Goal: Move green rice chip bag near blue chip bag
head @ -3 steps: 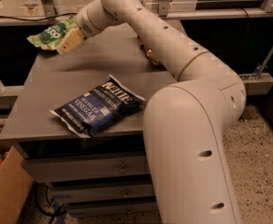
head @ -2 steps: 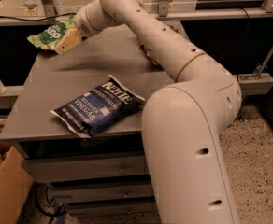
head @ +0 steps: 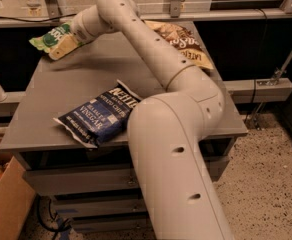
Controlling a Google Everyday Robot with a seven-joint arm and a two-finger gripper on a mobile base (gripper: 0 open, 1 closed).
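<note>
The green rice chip bag (head: 50,37) rests at the far left corner of the grey table (head: 51,96), on the top. My gripper (head: 62,48) is at that corner and is open at the bag's right side, with one cream finger (head: 61,49) across it. The blue chip bag (head: 100,116) lies flat near the table's front middle, partly hidden on its right by my arm. The green bag is well apart from the blue one, up and to the left of it.
A brown-and-cream chip bag (head: 182,43) lies at the table's far right, partly behind my arm. My arm (head: 171,149) crosses the table from front right to far left. A cardboard box (head: 6,204) stands on the floor at the left.
The near part of my arm has shifted left, showing more of the brown-and-cream bag. The gripper and the green bag stay at the far left corner. The blue bag has not moved.
</note>
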